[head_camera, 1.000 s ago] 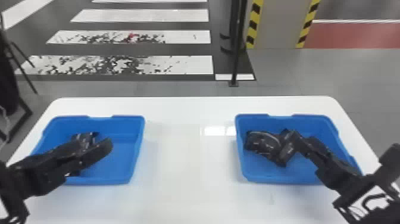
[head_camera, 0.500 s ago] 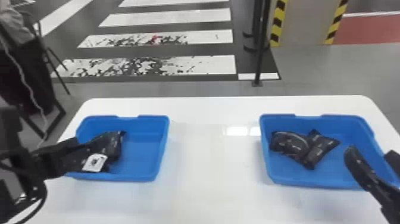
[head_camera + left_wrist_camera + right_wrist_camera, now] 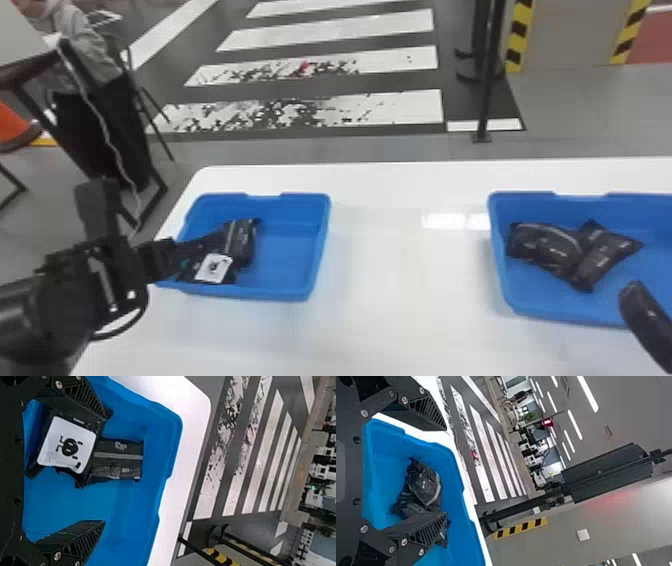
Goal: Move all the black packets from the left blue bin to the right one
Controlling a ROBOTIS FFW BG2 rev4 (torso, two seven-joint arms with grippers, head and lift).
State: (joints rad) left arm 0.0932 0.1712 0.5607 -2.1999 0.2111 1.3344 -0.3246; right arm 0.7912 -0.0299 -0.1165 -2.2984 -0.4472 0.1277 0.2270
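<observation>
My left gripper [image 3: 187, 250] reaches over the near-left part of the left blue bin [image 3: 285, 265]. Beneath it lie black packets [image 3: 242, 242], one bearing a white label [image 3: 214, 268]. In the left wrist view the gripper [image 3: 104, 473] stands open, one finger over the labelled packet [image 3: 67, 445], another packet [image 3: 119, 461] beside it. The right blue bin [image 3: 505, 280] holds black packets [image 3: 545, 247] against its left side. My right gripper [image 3: 637, 300] is at that bin's near edge; in the right wrist view the gripper [image 3: 446, 471] is open, nothing held, above packets [image 3: 425, 485].
Both bins stand on a white table [image 3: 400, 320], with bare tabletop between them. Beyond the far edge are a black post [image 3: 487, 75] on the floor and, at the back left, a chair [image 3: 100, 130].
The head view has swung left. My left gripper has drawn back toward the bin's near-left side, uncovering the white label. My right gripper has moved back from the packets in the right bin.
</observation>
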